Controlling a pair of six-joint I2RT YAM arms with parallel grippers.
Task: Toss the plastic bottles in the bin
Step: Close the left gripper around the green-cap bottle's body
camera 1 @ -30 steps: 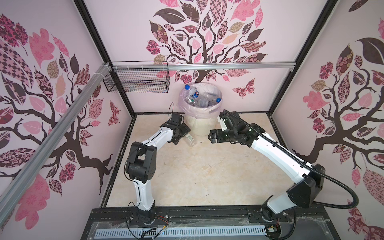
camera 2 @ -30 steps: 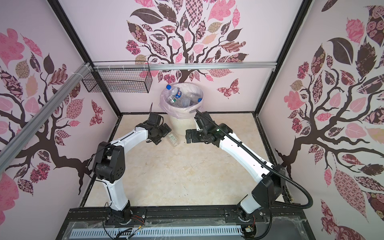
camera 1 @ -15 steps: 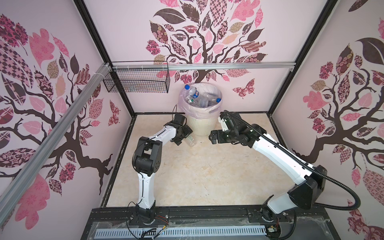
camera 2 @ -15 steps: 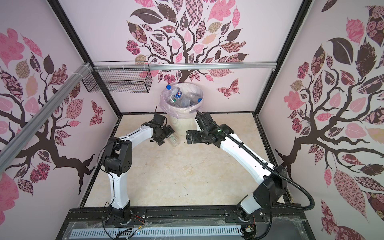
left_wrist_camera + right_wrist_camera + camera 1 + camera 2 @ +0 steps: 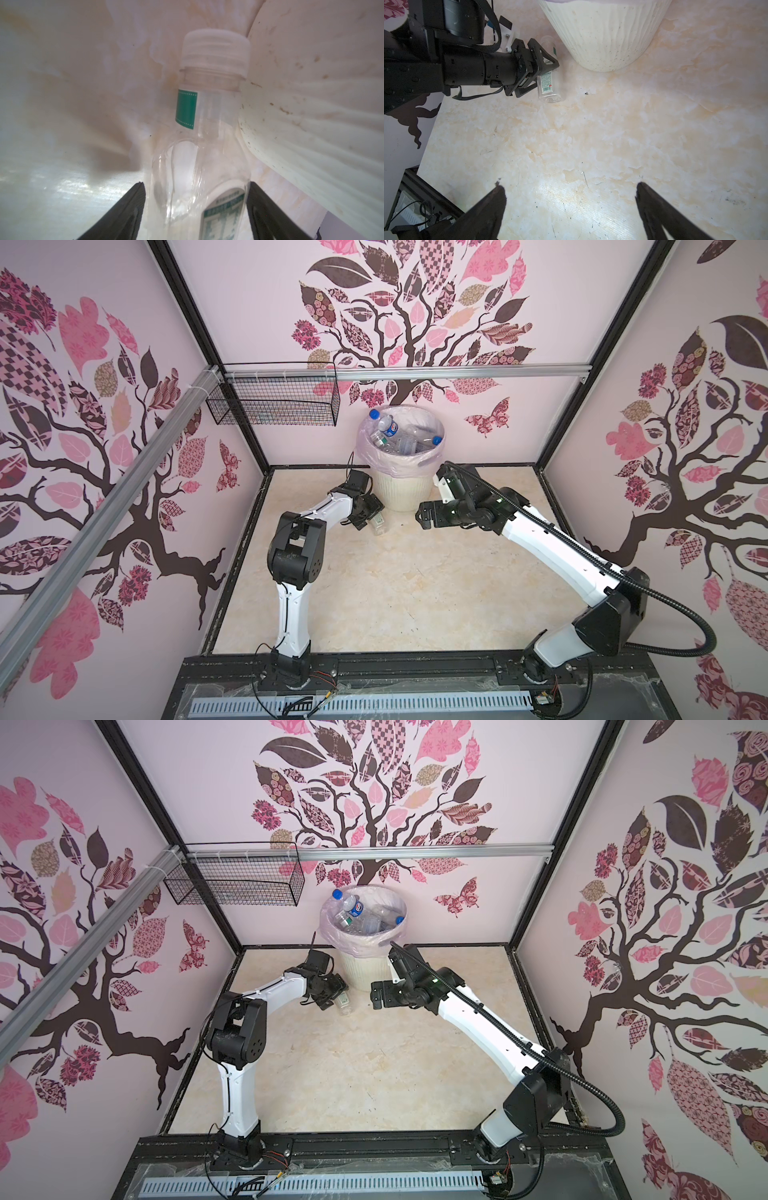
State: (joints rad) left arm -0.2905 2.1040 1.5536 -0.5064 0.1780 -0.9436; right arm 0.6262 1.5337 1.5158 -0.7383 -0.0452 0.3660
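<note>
Now your left tool (image 5: pixel 196 184) straddles a clear bottle (image 5: pixel 199 158) lying on the desk (image 5: pixel 395 580) just beside the bin (image 5: pixel 401 493); whether it truly pinches it, you cannot tell. Your right tool (image 5: pixel 570 185) hangs spread and empty nearby.

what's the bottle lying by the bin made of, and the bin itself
Bottle: clear, glossy thin plastic, seemingly; the table shows through it, and it has a white ribbed screw cap. Bin: matte cream moulded plastic, probably; ribbed wall, speckled with dirt.

Top views look down from above the tabletop's (image 5: pixel 395 593) front edge; both close wrist views share the bin (image 5: pixel 602 31).
</note>
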